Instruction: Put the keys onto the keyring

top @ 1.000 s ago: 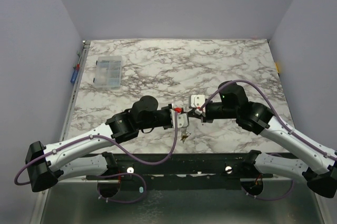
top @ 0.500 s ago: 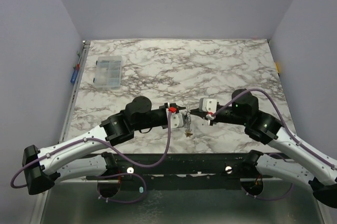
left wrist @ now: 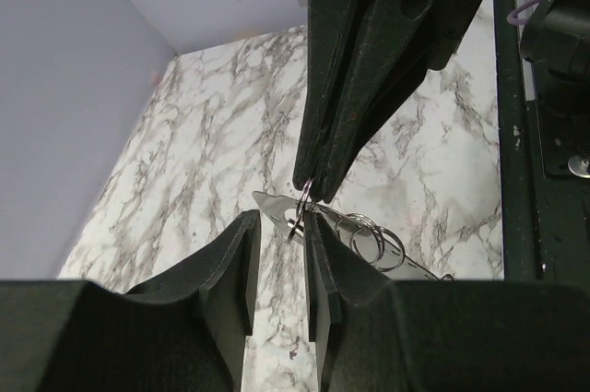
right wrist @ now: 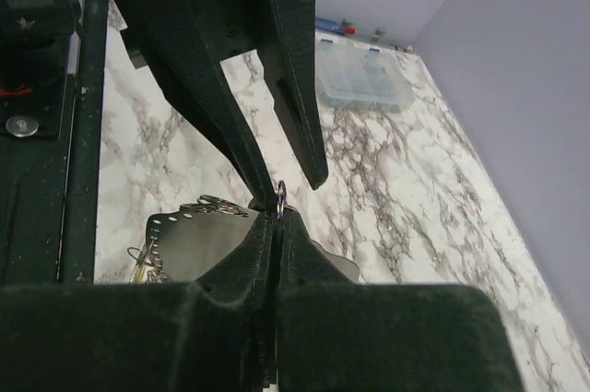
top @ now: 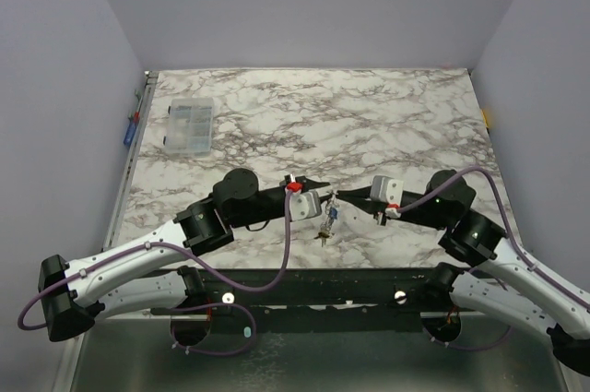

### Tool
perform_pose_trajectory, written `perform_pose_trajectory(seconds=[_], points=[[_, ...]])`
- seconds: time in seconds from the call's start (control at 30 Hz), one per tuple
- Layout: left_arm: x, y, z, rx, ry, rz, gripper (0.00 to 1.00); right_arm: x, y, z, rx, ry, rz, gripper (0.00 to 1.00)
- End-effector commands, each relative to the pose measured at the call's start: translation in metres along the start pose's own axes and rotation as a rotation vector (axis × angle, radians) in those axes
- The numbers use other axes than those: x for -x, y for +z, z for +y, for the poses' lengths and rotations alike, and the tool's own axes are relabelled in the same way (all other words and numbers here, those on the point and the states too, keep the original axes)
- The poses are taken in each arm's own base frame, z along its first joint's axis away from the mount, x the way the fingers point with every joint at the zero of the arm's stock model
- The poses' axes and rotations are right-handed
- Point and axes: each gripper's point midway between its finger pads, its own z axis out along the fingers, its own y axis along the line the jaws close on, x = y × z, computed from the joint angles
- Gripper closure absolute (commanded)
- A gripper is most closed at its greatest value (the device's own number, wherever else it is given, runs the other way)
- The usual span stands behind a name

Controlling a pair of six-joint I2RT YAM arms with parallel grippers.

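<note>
Presently: threading step, done in mid-air, lower middle of the top view.

Right end effector [right wrist: 277,222]: shut, pinching the keyring [right wrist: 280,195] at its very tips, ring edge-on and upright.

Left end effector [left wrist: 281,226]: parted by a narrow gap, straddling the ring's lower edge; nothing plainly clamped.

Keys [top: 324,229]: small bunch hanging below the two sets of tips, seemingly clear of the counter [top: 387,115]. Flat holed metal tag [right wrist: 189,226] alongside, lower left of the right wrist view.

Method, as judged:
- Hold the right pinch firm so the ring cannot swivel.
- Close the left on the tag or on the next key's head, not on the ring.
- Find the split in the coil and feed the key's hole along it with small turns, without tugging the arms apart.
- Risk: ring slipping from so shallow a pinch and the whole bunch dropping.

Pose: both arms stretched low and inward from the bottom corners of the top view, forearms near level. Tips meeting nose to nose just below frame centre, left from the left, right from the right.
</note>
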Motion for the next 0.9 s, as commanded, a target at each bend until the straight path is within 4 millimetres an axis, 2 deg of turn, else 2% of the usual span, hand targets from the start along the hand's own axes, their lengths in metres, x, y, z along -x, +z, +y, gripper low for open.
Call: perform_pose_trajectory(seconds=[0.0, 0.1, 0.2, 0.87], points=[[0.007, 0.004, -0.001, 0.004, -0.025, -0.049, 0.75, 0.039, -0.004, -0.008, -0.034, -0.017, -0.153, 0.99], [0.006, 0.004, -0.002, 0.004, -0.027, -0.049, 0.9, 0.043, -0.006, -0.008, -0.039, -0.016, -0.166, 1.0], [0.005, 0.004, -0.002, 0.006, -0.032, -0.048, 0.95, 0.045, -0.008, -0.011, -0.056, -0.018, -0.176, 0.99], [-0.001, -0.003, -0.002, 0.047, -0.065, -0.071, 0.87, 0.071, -0.02, -0.019, -0.12, -0.005, -0.292, 0.99]])
